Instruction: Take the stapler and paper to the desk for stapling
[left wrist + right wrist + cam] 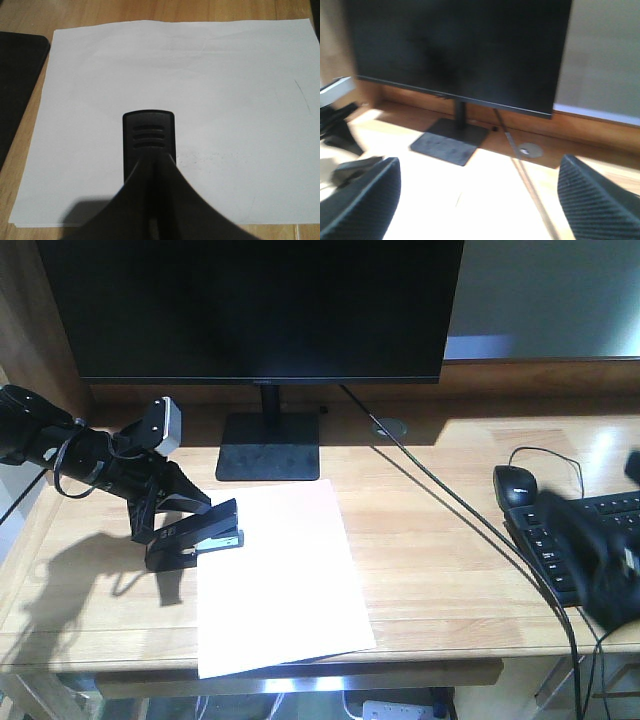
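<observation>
The black stapler [205, 530] sits at the left edge of the white paper [280, 580], its front end over the sheet. My left gripper [160, 535] is shut on the stapler's rear part. In the left wrist view the stapler's ribbed nose [148, 137] juts out past my closed left gripper [150, 167], with the paper [200, 75] spread beneath it. The paper lies flat on the light-wood desk [450, 540]. My right gripper [605, 560], blurred, hovers over the keyboard at the right. In its own view the right gripper [479, 170] is open and holds nothing.
A large monitor [260, 300] stands at the back on a flat black base [268, 445], just behind the paper. A black mouse [515, 483] and keyboard [580, 530] lie at the right. A cable [470, 510] runs diagonally across the desk.
</observation>
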### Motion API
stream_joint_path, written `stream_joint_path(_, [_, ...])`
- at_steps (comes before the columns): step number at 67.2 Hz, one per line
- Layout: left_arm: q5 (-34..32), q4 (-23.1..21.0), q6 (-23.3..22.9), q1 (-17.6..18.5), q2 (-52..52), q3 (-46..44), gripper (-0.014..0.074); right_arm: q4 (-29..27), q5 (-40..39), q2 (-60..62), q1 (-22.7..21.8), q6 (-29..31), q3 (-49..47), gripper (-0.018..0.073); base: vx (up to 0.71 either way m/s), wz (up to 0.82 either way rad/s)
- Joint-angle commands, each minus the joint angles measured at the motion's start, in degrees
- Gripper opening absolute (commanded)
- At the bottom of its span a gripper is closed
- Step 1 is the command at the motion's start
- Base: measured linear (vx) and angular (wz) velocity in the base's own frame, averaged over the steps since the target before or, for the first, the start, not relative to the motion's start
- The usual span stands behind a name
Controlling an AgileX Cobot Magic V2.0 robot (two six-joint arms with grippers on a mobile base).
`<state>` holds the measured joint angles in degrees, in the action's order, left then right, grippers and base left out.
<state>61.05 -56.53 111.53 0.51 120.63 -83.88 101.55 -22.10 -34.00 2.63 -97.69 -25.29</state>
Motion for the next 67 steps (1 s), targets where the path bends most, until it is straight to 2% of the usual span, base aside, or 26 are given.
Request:
stream_joint_path(1, [1.52,-3.23,-0.54,0.10,-3.12,-1.56,-0.0006,0.65,-1.57,5.01,-0.38,0.62,2.68,0.0594,0.00,0.00])
stream_joint_path(21, [1.52,-3.23,-0.54,0.10,-3.12,-1.56,-0.0006,0.53,-4.37,11.94,-0.38,0.37,10.18,0.0594,0.00,0.00])
stream_joint_path(67, [1.52,-3.23,-0.54,0.10,-3.12,-1.56,-0.0006,0.53,-4.58,11.88,-0.38,0.37,10.27,0.0594,0.00,0.00])
